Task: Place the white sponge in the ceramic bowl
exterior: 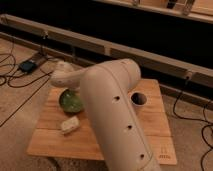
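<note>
The gripper hangs over the ceramic bowl; the white sponge lies just before it.

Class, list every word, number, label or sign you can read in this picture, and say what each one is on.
None can be read.
Small dark marks on the pale wooden table, near right corner: too blurred to read.
The robot's gripper, above the glossy green ceramic bowl, shows no lettering.

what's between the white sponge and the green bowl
A bare strip of the wooden table, in the camera view; the white sponge and green bowl lie apart. The gripper hangs above the bowl's far rim.
</note>
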Robot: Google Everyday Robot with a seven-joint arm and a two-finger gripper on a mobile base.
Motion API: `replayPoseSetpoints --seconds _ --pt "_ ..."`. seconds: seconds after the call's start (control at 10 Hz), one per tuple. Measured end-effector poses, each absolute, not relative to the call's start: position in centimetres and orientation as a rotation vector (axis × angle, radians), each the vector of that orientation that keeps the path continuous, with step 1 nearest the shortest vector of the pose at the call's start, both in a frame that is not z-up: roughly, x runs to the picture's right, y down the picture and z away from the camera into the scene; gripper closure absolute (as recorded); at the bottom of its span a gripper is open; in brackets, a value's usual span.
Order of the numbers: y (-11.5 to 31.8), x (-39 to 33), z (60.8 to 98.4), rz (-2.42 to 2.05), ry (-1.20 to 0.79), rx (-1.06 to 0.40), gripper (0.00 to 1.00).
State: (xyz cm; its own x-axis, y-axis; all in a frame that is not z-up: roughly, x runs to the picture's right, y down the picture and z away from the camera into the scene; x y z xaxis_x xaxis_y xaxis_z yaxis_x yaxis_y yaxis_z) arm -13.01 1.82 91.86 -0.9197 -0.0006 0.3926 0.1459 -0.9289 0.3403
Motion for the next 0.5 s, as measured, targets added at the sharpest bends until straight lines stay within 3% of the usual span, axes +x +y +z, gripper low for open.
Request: replayPoseSetpoints --seconds 0.2,0.5 --pt "1.3 -14.3 91.7 -2.979 -0.739 -0.678 0.37" --pt "1.3 -15.6 89.3 -2.991 -0.802 -0.763 0.37"
